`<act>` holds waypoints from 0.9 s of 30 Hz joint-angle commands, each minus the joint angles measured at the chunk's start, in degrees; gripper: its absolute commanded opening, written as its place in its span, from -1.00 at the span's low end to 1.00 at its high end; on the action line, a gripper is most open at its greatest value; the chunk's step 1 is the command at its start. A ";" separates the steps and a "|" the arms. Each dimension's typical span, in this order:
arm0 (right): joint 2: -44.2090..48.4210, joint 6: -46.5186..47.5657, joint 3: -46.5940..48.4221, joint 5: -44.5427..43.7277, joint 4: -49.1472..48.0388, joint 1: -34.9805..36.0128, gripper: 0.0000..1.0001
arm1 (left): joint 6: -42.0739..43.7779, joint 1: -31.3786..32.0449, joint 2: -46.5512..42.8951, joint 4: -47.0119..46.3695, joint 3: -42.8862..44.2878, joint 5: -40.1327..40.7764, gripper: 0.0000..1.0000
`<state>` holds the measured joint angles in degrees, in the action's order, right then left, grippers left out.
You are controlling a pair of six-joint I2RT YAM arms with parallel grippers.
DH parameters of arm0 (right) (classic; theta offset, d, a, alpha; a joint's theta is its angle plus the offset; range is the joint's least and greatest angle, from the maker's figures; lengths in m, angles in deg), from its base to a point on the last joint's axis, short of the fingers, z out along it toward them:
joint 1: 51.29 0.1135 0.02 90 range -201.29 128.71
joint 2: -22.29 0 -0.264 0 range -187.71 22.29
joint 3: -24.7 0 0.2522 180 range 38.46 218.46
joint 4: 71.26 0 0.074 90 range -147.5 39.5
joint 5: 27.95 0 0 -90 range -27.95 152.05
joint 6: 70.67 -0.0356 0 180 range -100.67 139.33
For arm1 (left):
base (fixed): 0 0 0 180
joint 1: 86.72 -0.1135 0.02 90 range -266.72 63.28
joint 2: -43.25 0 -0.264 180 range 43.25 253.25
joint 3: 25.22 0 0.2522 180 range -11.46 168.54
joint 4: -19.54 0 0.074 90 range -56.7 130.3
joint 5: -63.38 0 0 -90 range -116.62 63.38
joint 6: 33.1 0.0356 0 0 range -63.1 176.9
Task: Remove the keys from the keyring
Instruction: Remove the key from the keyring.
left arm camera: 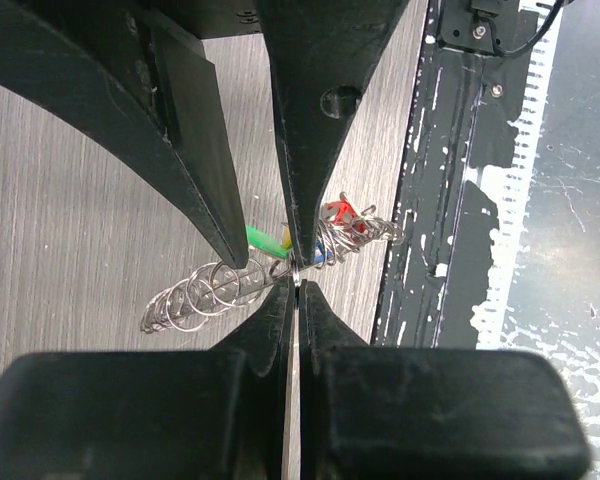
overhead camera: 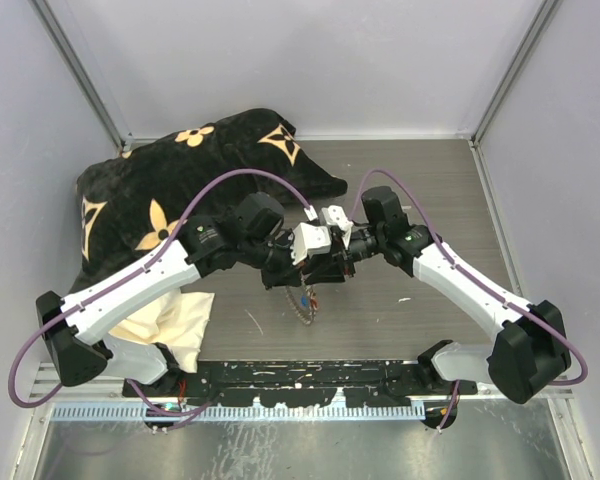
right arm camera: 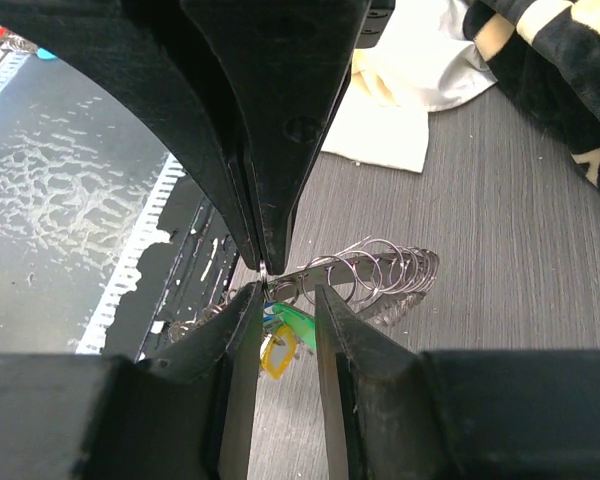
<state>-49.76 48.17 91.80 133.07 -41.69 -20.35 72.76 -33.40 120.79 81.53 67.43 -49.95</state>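
Pinching the keyring (left arm camera: 205, 295) wire, left gripper (left arm camera: 295, 288) jaws fully closed. Right gripper (right arm camera: 285, 300) jaws part-way apart astride the green key (right arm camera: 295, 325); whether it grips, cannot tell. Coil stretches at the middle of the table (overhead camera: 420, 190), keys (left arm camera: 330, 235) bunched right at the pinch.

Silvery coiled keyring (left arm camera: 205, 293) carrying coloured keys (left arm camera: 337, 214)

Grey wood-grain worktop (overhead camera: 430, 190), plain white panel walls (overhead camera: 300, 60) left, far and right. Black plush cushion with cream flower print (overhead camera: 170, 175) far left, cream cloth (overhead camera: 175, 322) near left. Paint-chipped black rail (overhead camera: 310, 380) along near edge. Even light.
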 commanded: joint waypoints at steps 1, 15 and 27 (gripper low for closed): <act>0.06 4.02 0.53 -0.06 0.53 1.51 -0.34 | -1.43 -0.15 -2.48 -5.54 0.45 -0.75 -1.00; 0.11 1.86 0.77 -1.46 -1.30 2.81 -0.47 | -3.35 -0.11 -2.22 -8.11 -0.54 -0.93 -1.00; 0.36 -2.23 1.32 0.75 -3.28 2.23 -0.98 | -6.00 -0.12 -2.92 -11.03 -2.83 -0.34 -1.00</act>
<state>-50.37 44.54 91.80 131.11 -40.22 -18.73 70.64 -33.34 119.65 78.12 65.07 -49.27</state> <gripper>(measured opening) 0.037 0.008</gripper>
